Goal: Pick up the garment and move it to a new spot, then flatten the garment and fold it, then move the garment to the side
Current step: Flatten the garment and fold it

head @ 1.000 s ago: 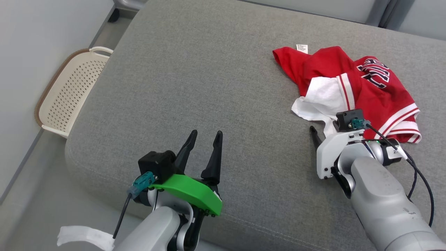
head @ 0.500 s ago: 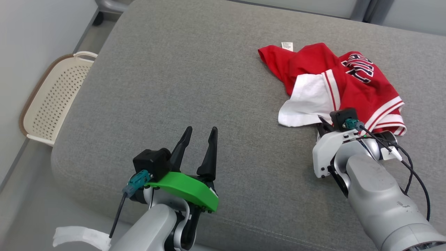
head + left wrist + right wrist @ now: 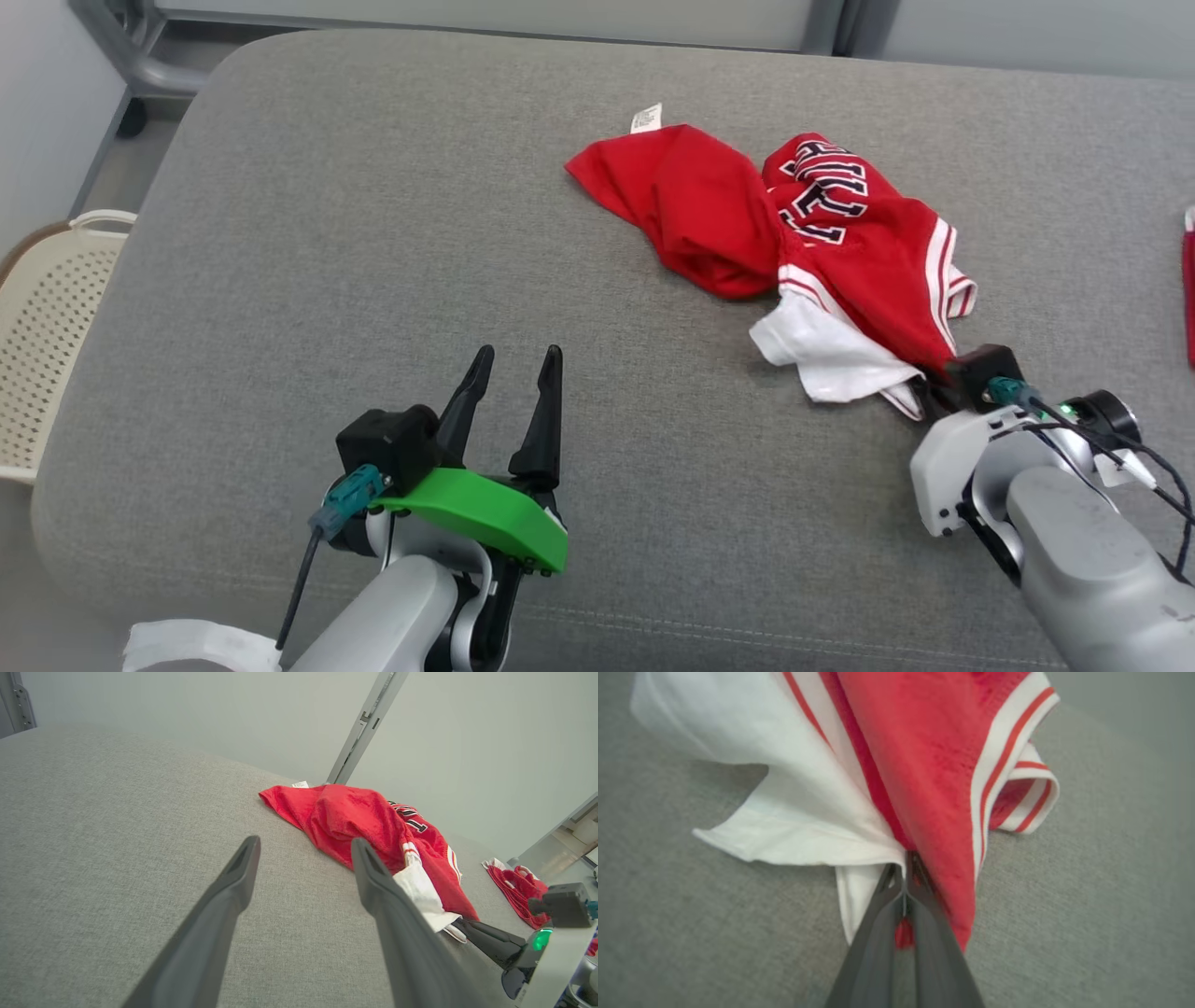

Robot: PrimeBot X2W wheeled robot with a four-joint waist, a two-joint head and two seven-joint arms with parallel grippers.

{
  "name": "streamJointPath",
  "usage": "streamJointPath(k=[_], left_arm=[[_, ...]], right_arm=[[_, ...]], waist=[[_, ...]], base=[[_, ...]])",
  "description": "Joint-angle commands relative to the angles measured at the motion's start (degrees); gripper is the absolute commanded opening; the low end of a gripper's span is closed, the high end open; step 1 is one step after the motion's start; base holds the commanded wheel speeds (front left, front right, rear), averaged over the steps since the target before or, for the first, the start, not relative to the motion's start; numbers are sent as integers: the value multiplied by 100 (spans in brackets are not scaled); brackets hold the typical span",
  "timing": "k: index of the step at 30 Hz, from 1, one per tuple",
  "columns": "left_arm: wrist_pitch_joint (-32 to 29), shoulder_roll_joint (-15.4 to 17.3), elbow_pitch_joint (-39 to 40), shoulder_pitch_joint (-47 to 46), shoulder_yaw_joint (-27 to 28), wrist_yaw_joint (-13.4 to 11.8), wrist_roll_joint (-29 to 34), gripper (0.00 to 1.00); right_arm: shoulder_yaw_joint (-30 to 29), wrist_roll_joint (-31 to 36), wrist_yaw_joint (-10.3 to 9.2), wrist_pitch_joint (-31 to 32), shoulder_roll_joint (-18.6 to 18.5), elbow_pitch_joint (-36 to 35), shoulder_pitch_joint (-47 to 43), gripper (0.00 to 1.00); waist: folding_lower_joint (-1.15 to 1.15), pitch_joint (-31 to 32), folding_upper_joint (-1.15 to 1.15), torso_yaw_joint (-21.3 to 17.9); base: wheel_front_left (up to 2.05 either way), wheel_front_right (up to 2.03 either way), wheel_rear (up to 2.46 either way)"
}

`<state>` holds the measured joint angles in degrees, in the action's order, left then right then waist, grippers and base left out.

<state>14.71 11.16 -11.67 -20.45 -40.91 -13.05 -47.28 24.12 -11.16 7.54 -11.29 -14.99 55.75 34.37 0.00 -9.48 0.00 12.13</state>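
The garment (image 3: 775,224) is a red jersey with white trim and dark lettering, crumpled on the grey cushion (image 3: 373,233) at right of centre. My right gripper (image 3: 929,397) is shut on its near corner, where red and white cloth (image 3: 924,826) bunch between the closed fingers (image 3: 878,938). The pulled cloth stretches toward the gripper from the heap (image 3: 364,826). My left gripper (image 3: 512,373) stands open over bare cushion at lower centre, well left of the garment, with nothing between its fingers (image 3: 233,891).
A cream perforated basket (image 3: 37,327) sits on the floor off the cushion's left edge. Another red piece of cloth (image 3: 518,889) lies at the far right of the cushion. A metal frame (image 3: 140,56) runs behind the cushion.
My right gripper has shut on the garment's near corner and dragged it, the lettering still face up. The head camera has shifted, so the whole scene sits differently. The left gripper stays open.
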Motion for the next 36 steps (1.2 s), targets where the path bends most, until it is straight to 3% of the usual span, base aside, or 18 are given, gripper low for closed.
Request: streamJointPath(k=[1,10,17,25,26,28,29,36], left_arm=[[11,30,8,94,21,-21,3,100],[-17,104,93,57,37,-68,28,100],[-25,145,110,86,35,-95,11,100],[-89,208,108,120,14,-105,-16,100],[-100,216,103,125,10,-107,-25,100],[-116,225,82,141,12,-108,-56,100],[-128,224,68,150,20,-103,-78,100],[-159,280,-154,175,172,-46,-263,100]], right_arm=[[25,-122,-10,78,-151,-75,-143,0],[-120,-479,-10,579,-1240,-1026,-770,0],[-526,-354,-10,725,-1285,-1362,-1219,0],[-972,114,-11,546,-1073,-1130,-1390,0],[-1031,145,-10,510,-1024,-1088,-1397,11],[-1146,211,-10,407,-970,-1039,-1415,83],[-1160,235,-10,360,-957,-1031,-1433,100],[-1135,74,-10,157,-1031,-1159,-1575,100]], waist=[[0,48,0,-249],[0,-12,0,-534],[0,-17,0,-641],[0,8,0,-818],[0,15,0,-843],[0,37,0,-902],[0,48,0,-936],[0,150,0,-1296]], base=[[0,0,0],[0,0,0],[0,0,0],[0,0,0],[0,0,0],[0,0,0],[0,0,0],[0,0,0]])
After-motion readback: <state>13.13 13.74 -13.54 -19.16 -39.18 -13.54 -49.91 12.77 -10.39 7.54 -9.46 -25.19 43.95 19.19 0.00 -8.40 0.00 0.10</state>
